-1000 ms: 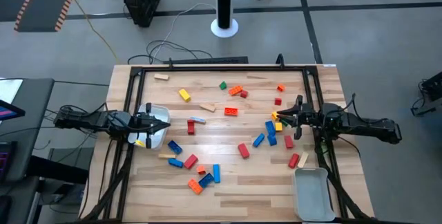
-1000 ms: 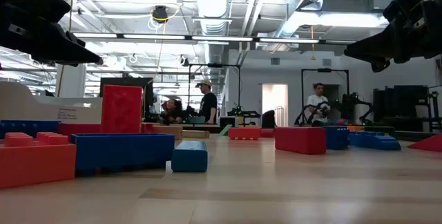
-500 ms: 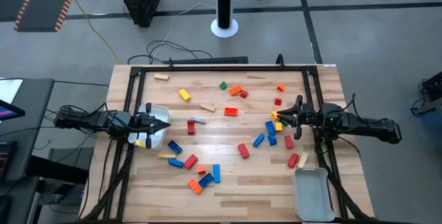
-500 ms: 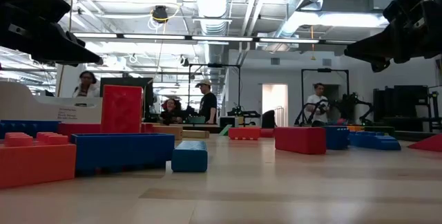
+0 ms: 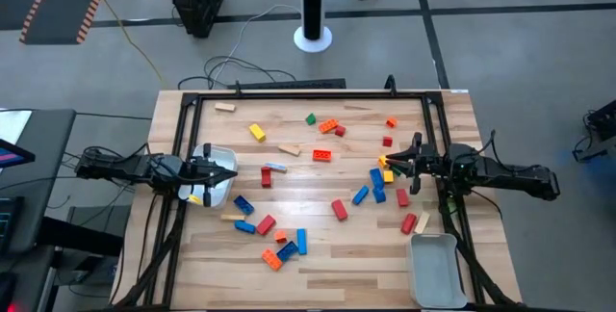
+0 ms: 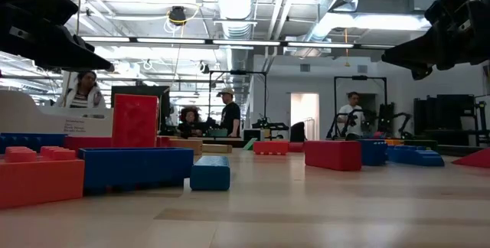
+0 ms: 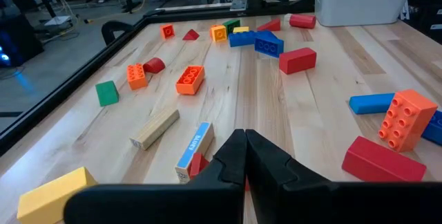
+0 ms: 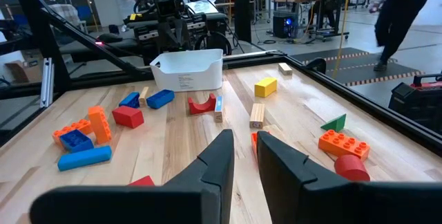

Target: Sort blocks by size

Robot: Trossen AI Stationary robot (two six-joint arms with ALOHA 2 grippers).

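High view from above: I look down on a pale wooden counter [image 5: 318, 254] with a black frame. Two white rectangular plastic trays sit on it, one at the left edge [image 5: 219, 158] under my left arm, one at the near right corner [image 5: 435, 269].

Scattered between them lie the small toy blocks [image 5: 339, 209], red, blue, orange, yellow, green and tan wood. Most cluster in the middle and toward the right; a second bunch sits near the front left.

My left hand [image 5: 229, 175] hovers over the left tray, fingers pressed fully together and, as far as I can tell, empty. My right hand [image 5: 383, 163] hangs above the right-hand cluster, fingers nearly closed with a thin gap; I see nothing between them in the right wrist view.

I judge the blocks light, rigid and smooth-sided, likely to skid if nudged. I would pinch each across its short flat sides: the long red bar [image 7: 298, 60] mid-length, the green wedge [image 7: 106, 92] squarely.
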